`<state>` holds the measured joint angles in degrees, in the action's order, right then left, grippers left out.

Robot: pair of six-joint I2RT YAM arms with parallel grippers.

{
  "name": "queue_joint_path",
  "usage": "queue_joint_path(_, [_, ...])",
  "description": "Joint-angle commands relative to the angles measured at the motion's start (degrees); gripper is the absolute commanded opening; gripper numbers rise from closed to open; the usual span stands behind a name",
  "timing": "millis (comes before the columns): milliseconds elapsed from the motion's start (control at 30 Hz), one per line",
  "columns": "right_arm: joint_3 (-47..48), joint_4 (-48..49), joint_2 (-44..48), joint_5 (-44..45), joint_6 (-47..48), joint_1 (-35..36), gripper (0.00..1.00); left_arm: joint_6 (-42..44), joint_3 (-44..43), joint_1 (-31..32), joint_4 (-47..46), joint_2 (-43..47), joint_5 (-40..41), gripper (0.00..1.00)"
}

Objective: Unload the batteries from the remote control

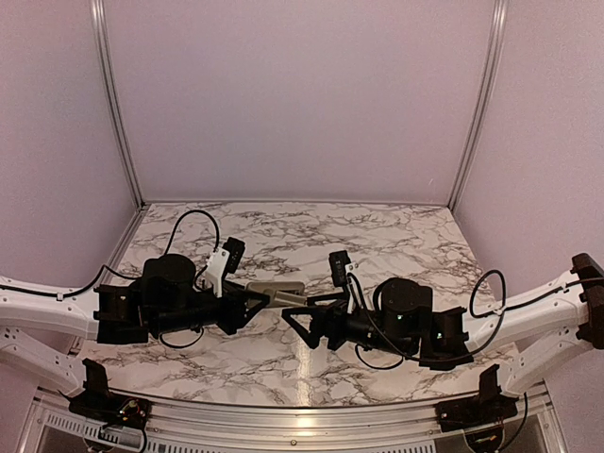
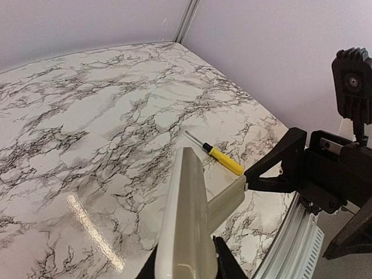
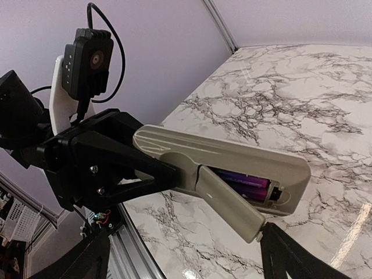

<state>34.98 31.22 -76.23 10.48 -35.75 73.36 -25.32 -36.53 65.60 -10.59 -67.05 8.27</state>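
Observation:
My left gripper [image 1: 253, 304] is shut on the remote control [image 1: 276, 292] and holds it above the table, grey-beige back toward the right arm. In the left wrist view the remote [image 2: 185, 221] stands edge-on between my fingers [image 2: 225, 263]. In the right wrist view its back [image 3: 232, 152] shows an open recess with the two batteries [image 3: 245, 185], dark purple, lying inside. The grey-beige cover [image 3: 228, 202] hangs outward from the recess; its free end touches one fingertip [image 3: 273, 233] of my open right gripper [image 3: 186, 253]. The right gripper [image 1: 300, 319] is just right of the remote.
A yellow-handled screwdriver [image 2: 223, 159] lies on the marble table [image 2: 87, 116] beyond the remote, near the right arm's black finger [image 2: 279, 163]. The table's metal front rail [image 2: 290, 244] runs along the table's near edge. Purple walls enclose the back and sides.

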Motion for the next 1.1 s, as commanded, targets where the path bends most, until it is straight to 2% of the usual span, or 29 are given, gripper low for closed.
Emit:
queue_joint_path(0, [1.47,4.21,0.02,-4.95,0.35,1.01,0.87,0.6,-0.36,0.31,-2.51,-0.54,-1.68,0.0])
queue_joint_path(1067, [1.72,-1.79,-0.24,0.7,-1.07,0.95,0.88,0.92,-0.3,0.31,-1.45,-0.13,1.51,0.0])
